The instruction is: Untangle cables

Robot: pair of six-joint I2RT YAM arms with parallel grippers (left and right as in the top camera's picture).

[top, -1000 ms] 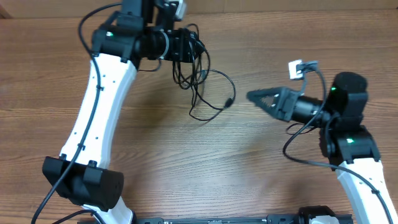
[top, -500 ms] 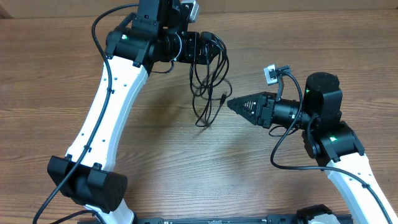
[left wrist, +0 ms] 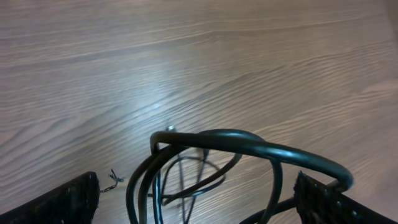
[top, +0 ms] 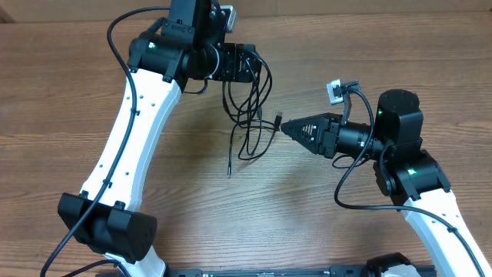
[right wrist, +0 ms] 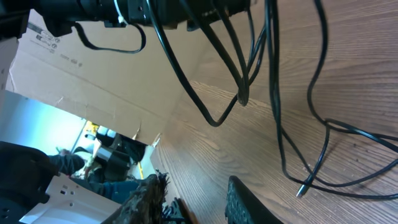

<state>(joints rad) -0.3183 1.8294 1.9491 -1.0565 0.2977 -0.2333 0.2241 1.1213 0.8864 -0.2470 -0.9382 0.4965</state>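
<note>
Counter (top: 361, 223) of brown wood grain is spread across the whole overhead frame. The left hand (top: 246, 63) is placed at upper centre, its fingers (left wrist: 59, 200) set wide apart. The right hand (top: 287, 128) is pointed leftward from centre right, its fingers (right wrist: 148, 198) parted narrowly. The cables (top: 247, 115) are draped over the left hand and hung in loose loops down to the counter, just left of the right hand. A plug tip (top: 278, 117) is seen beside it.
</note>
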